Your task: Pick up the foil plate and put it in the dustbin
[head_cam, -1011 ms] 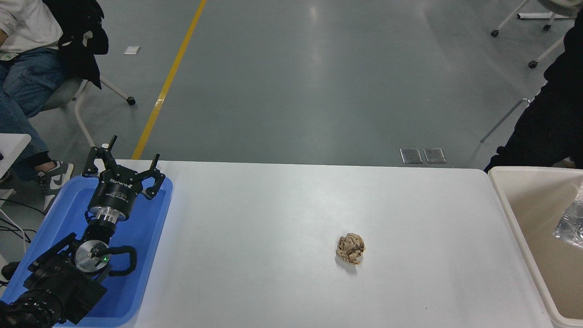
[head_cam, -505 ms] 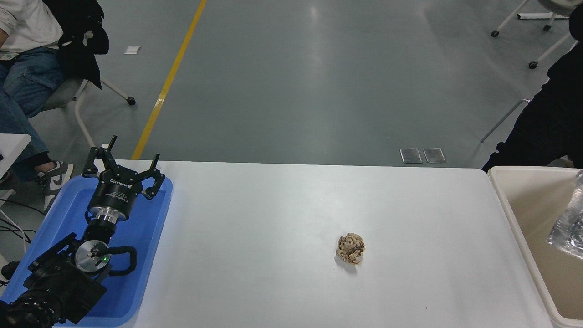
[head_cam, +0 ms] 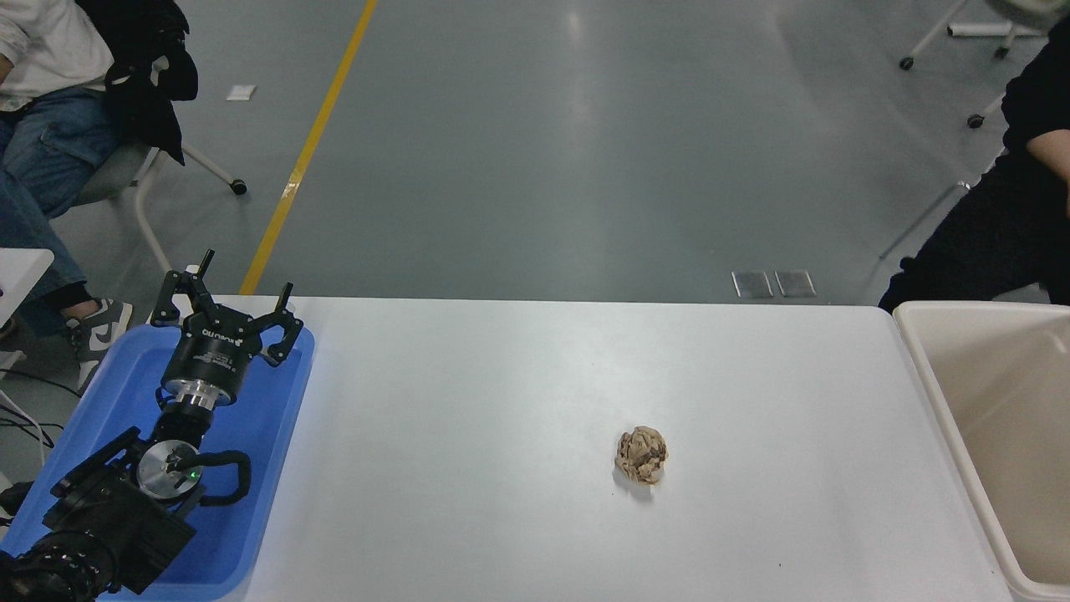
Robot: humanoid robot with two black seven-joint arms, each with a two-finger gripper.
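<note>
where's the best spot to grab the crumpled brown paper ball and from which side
Take the crumpled paper ball from straight above, pinching across its widest middle. It is roughly round with no handle or rim, so no side is better than another. It sits alone on the white table, leaving room for fingers on either flank. The left end effector is parked open over the blue tray.

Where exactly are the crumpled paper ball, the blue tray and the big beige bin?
paper ball [head_cam: 642,454], head view, middle of the crumpled ball.
blue tray [head_cam: 269,418], head view, bare floor near its right rim.
beige bin [head_cam: 929,370], head view, its left rim.
</note>
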